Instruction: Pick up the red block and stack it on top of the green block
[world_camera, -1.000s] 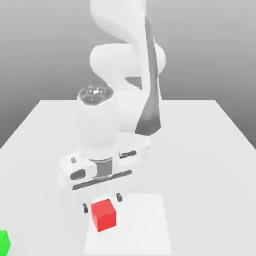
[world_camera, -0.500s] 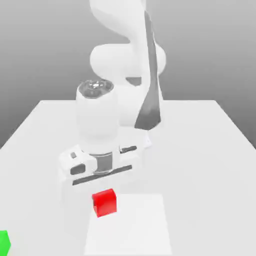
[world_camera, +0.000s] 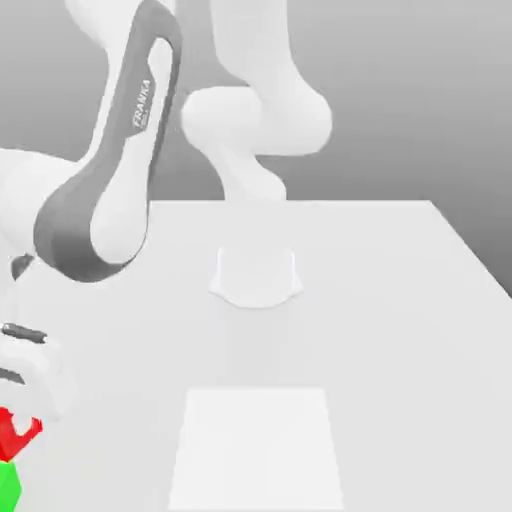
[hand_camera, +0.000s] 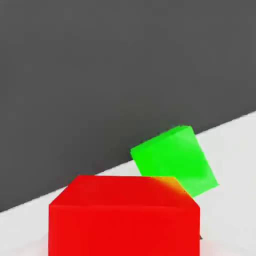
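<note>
The red block (world_camera: 20, 434) hangs at the exterior view's far left edge, held under my gripper (world_camera: 13, 428), which is shut on it. It looks tilted and sits just above the green block (world_camera: 8, 488), which rests on the table at the lower left corner. In the hand view the red block (hand_camera: 122, 220) is close and large. The green block (hand_camera: 175, 160) lies beyond it, turned at an angle and partly covered by it. I cannot tell whether the two blocks touch.
The white table (world_camera: 390, 300) carries a lighter square patch (world_camera: 258, 445) near its front middle. The arm's round base (world_camera: 256, 275) stands at the centre back. The green block sits close to the table's edge.
My gripper shut on the red block at the front middle of the table, lifted it, and swung it far to the exterior view's left, over the green block.
</note>
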